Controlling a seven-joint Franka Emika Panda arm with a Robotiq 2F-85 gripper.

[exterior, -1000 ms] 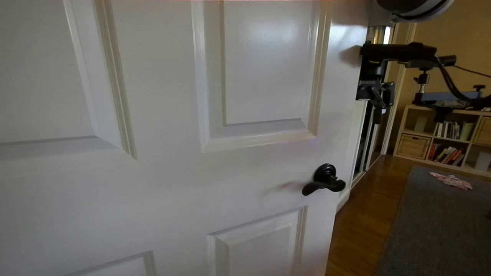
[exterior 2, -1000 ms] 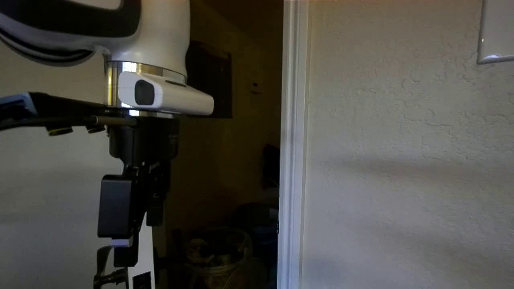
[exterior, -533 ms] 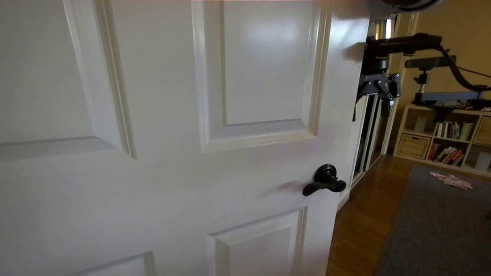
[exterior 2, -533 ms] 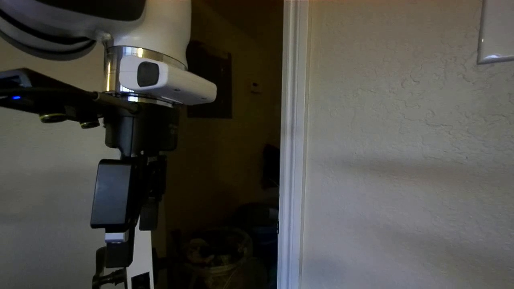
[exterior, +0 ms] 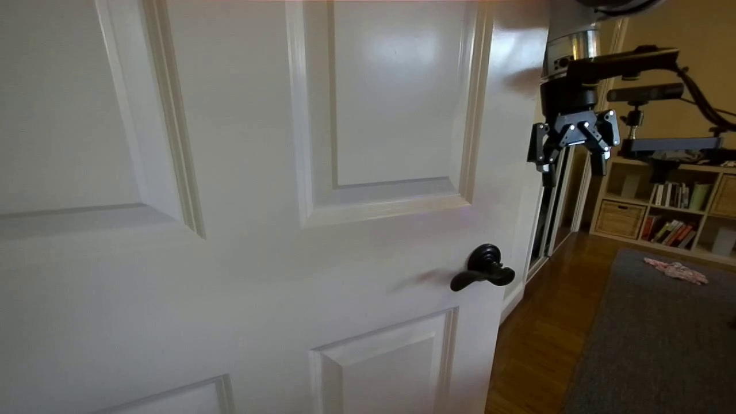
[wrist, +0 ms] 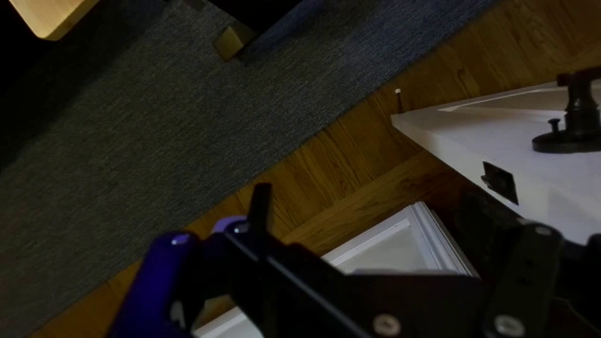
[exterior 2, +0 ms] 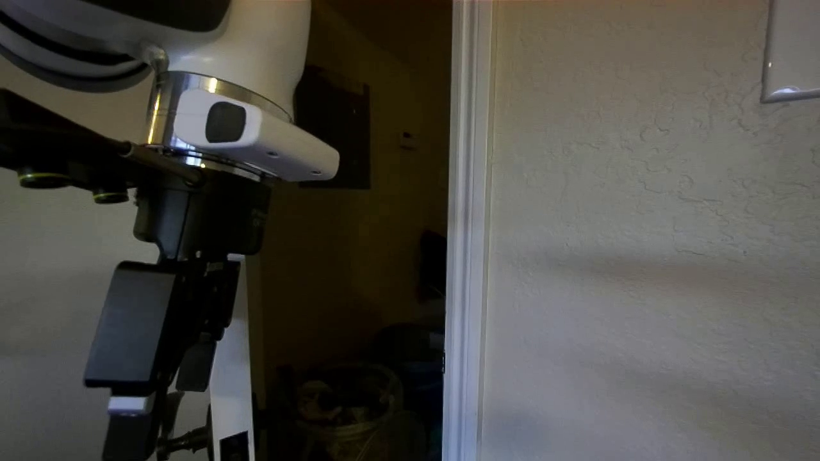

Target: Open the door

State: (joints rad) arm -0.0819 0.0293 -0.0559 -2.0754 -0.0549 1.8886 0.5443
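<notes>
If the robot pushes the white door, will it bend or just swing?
Probably stiff, not bendy: the white door looks like one broad panelled slab. It would likely swing without its handle being turned, because it stands ajar, its latch apart from the door frame.

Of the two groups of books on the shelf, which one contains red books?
The lower books, in an exterior view: several are red. The upper books look white, dark or green.

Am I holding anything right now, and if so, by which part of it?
Nothing is held: the gripper is open, and the door handle is apart from it.
</notes>
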